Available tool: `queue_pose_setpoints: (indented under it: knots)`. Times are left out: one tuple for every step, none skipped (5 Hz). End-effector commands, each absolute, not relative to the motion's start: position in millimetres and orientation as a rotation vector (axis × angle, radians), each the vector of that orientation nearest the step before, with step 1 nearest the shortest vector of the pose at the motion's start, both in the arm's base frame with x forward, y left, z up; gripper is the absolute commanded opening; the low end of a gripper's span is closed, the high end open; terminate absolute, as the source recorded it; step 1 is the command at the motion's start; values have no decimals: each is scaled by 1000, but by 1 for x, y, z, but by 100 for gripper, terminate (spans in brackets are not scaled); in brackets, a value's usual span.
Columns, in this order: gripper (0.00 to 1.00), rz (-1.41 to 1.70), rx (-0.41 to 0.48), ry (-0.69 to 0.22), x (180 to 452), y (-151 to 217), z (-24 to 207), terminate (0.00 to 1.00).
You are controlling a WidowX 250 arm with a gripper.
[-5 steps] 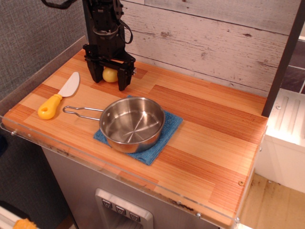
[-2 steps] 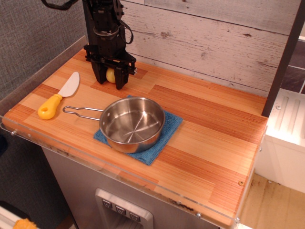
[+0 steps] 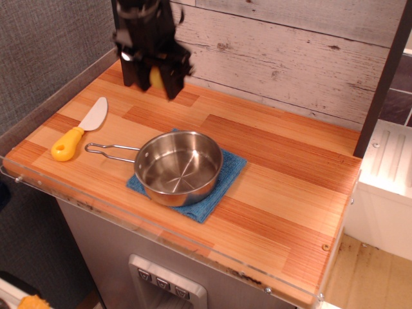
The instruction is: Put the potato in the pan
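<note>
Potato (image 3: 155,78) in end effector (image 3: 152,78), above counter; pan (image 3: 177,167) apart

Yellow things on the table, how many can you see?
2. The potato is up in the air, gripped by the end effector. The yellow knife handle lies on the table's left side.

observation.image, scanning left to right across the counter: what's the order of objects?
knife → gripper holding the potato in the air → pan on the blue cloth
</note>
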State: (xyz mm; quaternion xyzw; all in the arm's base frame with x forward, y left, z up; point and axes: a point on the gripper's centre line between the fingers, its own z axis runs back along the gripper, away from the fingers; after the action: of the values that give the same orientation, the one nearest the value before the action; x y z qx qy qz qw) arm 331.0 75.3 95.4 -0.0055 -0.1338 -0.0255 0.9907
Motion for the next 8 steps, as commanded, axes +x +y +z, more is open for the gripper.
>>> queue_pose_setpoints:
  knots:
    - [0, -137, -19, -201, 256, 21, 96, 0]
    - [0, -117, -20, -150, 246, 27, 81, 0]
    - [0, -94, -10, -127, 244, 37, 77, 0]
    - [0, -93, -8, -118, 243, 38, 74, 0]
    - [100, -119, 9, -100, 244, 34, 75, 0]
    - [100, -129, 11, -114, 244, 31, 78, 0]
    - [100, -131, 12, -138, 245, 35, 86, 0]
    - [100, -92, 34, -197, 251, 57, 113, 0]
